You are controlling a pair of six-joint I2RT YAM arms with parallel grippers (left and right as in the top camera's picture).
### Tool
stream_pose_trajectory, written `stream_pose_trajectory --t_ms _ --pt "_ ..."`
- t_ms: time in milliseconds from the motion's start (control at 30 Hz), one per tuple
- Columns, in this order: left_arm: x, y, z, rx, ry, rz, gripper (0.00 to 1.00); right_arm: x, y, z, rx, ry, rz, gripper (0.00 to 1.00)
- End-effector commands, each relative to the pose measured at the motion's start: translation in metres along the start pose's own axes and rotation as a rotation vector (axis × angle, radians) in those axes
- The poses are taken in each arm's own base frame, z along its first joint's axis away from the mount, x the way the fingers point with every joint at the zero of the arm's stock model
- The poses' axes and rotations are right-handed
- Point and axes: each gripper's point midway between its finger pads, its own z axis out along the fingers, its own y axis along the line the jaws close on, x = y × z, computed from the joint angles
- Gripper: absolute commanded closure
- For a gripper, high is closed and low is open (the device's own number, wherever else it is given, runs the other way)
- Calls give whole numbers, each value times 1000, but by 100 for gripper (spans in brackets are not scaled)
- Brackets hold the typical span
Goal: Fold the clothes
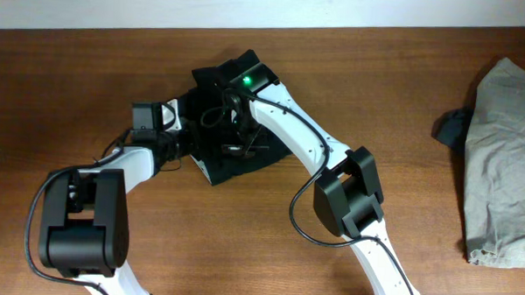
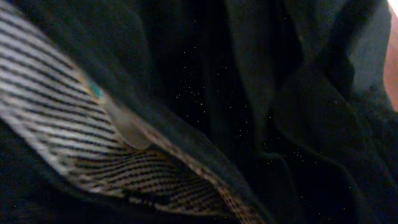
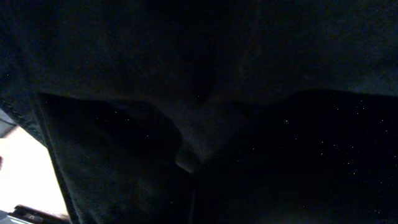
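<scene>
The black shorts [image 1: 212,84] lie as a crumpled bundle at the middle back of the wooden table. My left gripper [image 1: 177,131] is at the bundle's left edge. Its wrist view is filled with black fabric [image 2: 261,93] and the striped light grey waistband lining [image 2: 68,118], and its fingers are hidden. My right gripper [image 1: 234,138] reaches down onto the middle of the shorts. Its wrist view shows mostly dark fabric [image 3: 217,74] pressed close, and its fingers are hidden too.
A grey garment [image 1: 507,156] lies at the table's right edge with a small dark cloth [image 1: 451,128] against its left side. Bare wooden table [image 1: 90,71] surrounds the shorts. The right arm's elbow [image 1: 348,194] stands in front of the shorts.
</scene>
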Motion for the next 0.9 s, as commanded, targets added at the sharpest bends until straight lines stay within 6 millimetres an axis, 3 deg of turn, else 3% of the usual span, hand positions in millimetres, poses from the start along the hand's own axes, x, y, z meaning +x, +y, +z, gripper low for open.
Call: stream_pose_trajectory --t_ms 0,67,133,167,233,300,333,367,400,433,467,667,867 --pt "-4 -7 -4 -11 -23 8 99 4 4 3 -12 16 -10 96" --pt "-7 -2 -7 -14 -32 -3 100 1 2 -9 -29 8 -16 91" --pt "-15 1 -14 2 -48 -19 99 -3 2 -33 -53 -26 -62 68" --pt "-23 1 -24 23 -66 -26 99 -8 3 -62 -75 -83 -106 53" --pt "-34 -3 -40 49 -99 -27 78 -16 1 -107 -84 -199 -159 32" --pt "-43 -7 -57 49 -128 -20 45 -26 -7 -150 -62 -330 -194 14" --pt "-45 -8 -64 46 -135 -15 32 -31 -13 -165 -45 -379 -198 14" --pt "-47 -9 -73 41 -144 -9 24 -37 -23 -178 -20 -423 -192 15" --pt "-49 -11 -84 36 -152 -8 13 -43 -35 -185 12 -452 -190 32" --pt "-49 -12 -90 34 -157 -8 1 -50 -50 -189 43 -467 -168 60" --pt "-50 -12 -94 31 -160 -11 1 -58 -65 -186 76 -468 -137 96" --pt "-30 -5 -88 54 -69 -67 1 -101 -122 -146 120 -440 -52 96" --pt "-2 11 -60 77 47 -132 1 -138 -134 -92 111 -486 -75 96"
